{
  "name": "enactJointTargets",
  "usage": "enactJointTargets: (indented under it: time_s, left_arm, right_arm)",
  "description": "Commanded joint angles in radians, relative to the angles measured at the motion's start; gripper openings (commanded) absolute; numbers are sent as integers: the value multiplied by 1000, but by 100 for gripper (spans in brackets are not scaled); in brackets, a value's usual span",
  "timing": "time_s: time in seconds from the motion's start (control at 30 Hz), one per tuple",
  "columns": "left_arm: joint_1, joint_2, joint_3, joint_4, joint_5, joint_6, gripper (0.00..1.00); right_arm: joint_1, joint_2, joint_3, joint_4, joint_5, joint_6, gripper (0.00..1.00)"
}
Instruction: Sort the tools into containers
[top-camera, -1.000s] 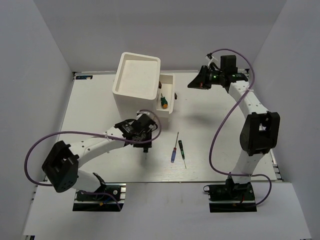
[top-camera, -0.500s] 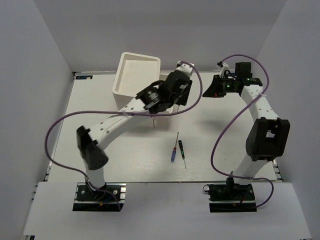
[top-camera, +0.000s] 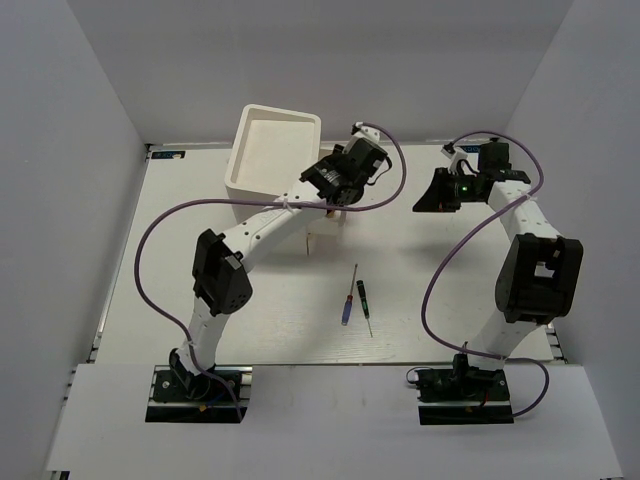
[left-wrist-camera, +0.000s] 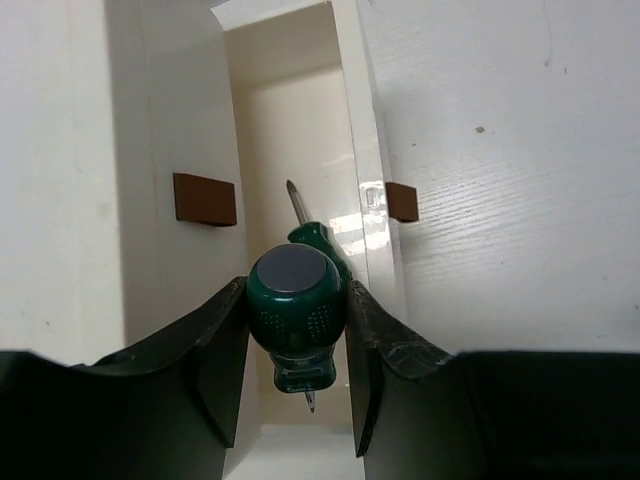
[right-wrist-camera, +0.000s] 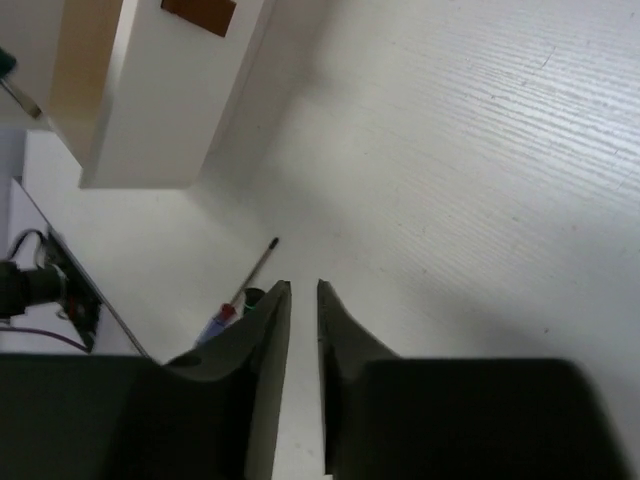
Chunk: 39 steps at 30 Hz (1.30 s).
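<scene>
Nearest us, on the table (top-camera: 200, 300), the blue-handled screwdriver (top-camera: 347, 306) and the black-handled screwdriver (top-camera: 362, 294) lie side by side, well apart from both grippers. In the right wrist view their handles are partly hidden behind the right gripper (right-wrist-camera: 300, 292), whose fingers stand nearly pressed together, a thin slit between them with nothing in it.

Farther out, the left gripper (left-wrist-camera: 296, 300) pinches a green-handled screwdriver (left-wrist-camera: 292, 312) by its handle, butt toward the wrist camera, over the open drawer (left-wrist-camera: 290, 110). How high it hangs we cannot tell. From above, the wrist covers most of that drawer.

Just beyond the held tool, a second green-handled screwdriver (left-wrist-camera: 322, 243) lies inside, its handle half hidden, its shaft slanting toward the back wall. Brown blocks (left-wrist-camera: 205, 199) sit outside the drawer's walls. To the drawer's left stands the cabinet (top-camera: 262, 200).
</scene>
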Motion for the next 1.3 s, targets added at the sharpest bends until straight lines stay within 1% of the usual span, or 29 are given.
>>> enactJointTargets:
  time_s: [0.0,0.03,0.07,0.1,0.13,0.23,0.27,0.33,0.37,0.5,0.53,0.57,0.6,0.63,0.67,0.7,0.73,0.77,0.8,0.83,0.9,0.93,0.97,1.0,1.07,1.13,1.17,1.2,1.27]
  left_arm:
    - [13,-51,39,30,-17,23,0]
    - [13,-40,30,30,-17,23,9]
    - [13,-40,30,30,-17,23,14]
    - [24,-31,30,30,-6,13,20]
    - [24,-20,30,30,-6,13,36]
    - [45,-11,41,19,-6,3,45]
    - [45,-11,50,19,-6,3,54]
    - [55,-2,76,19,5,3,63]
    - [55,-2,76,19,5,3,65]
    - [55,-2,122,30,37,22,67]
    - [55,-2,131,30,37,22,62]
    - [55,-23,145,30,54,22,52]
    - [55,-41,145,30,66,22,21]
    - [55,-64,145,45,66,22,10]
    - [43,-93,145,57,66,22,3]
    - [42,-164,136,58,54,4,0]
    - [62,-207,108,39,29,-27,0]
    - [82,-256,75,22,13,-100,0]
    - [105,-316,26,22,-15,-121,0]
    - [133,-447,-90,37,-50,-138,6]
    - [258,-567,-203,68,-60,-190,25]
    - [312,-613,-282,68,-42,-207,40]
    - [423,-678,-315,46,-22,-239,46]
    - [478,-698,-344,36,6,-239,49]
    - [606,-710,-412,21,113,-253,51]
    - [676,-710,-480,10,228,-296,51]
    - [705,-710,-514,25,264,-305,51]
    - [764,-721,-548,69,354,-314,51]
    - [818,-706,-636,103,435,-340,51]
  right_arm:
    - [-2,-46,-12,10,-44,-11,28]
    - [-4,-41,-9,12,-58,-12,45]
    - [-2,-38,-6,10,-64,-15,60]
    - [-1,-32,-1,9,-68,-18,65]
    - [-1,-29,2,12,-77,-18,68]
    - [1,-23,7,15,-85,-18,70]
    - [-1,-23,5,14,-87,-18,70]
    - [2,-19,5,9,-93,-18,72]
    - [1,-18,4,12,-88,-21,72]
    - [11,-12,14,17,-96,-24,72]
    - [11,-9,23,12,-98,-23,68]
    - [10,3,27,14,-102,-23,60]
    - [22,8,37,14,-113,-24,46]
    - [25,13,43,17,-108,-26,14]
    - [33,25,50,12,-105,-24,0]
    - [59,39,75,14,-99,-23,0]
    - [60,49,88,11,-73,-23,0]
    - [108,80,100,10,-61,-21,0]
    - [140,92,132,6,-46,-21,0]
    - [155,108,170,4,14,-5,0]
    - [216,177,243,-6,88,28,0]
    - [232,197,322,-25,141,37,0]
    - [250,238,349,-31,175,42,0]
    - [284,266,369,-35,226,42,0]
    - [316,295,414,-34,314,39,0]
    - [338,320,433,-28,346,37,0]
    - [347,323,441,-25,381,36,0]
    - [352,336,444,-20,396,34,0]
    - [363,346,450,-22,425,25,0]
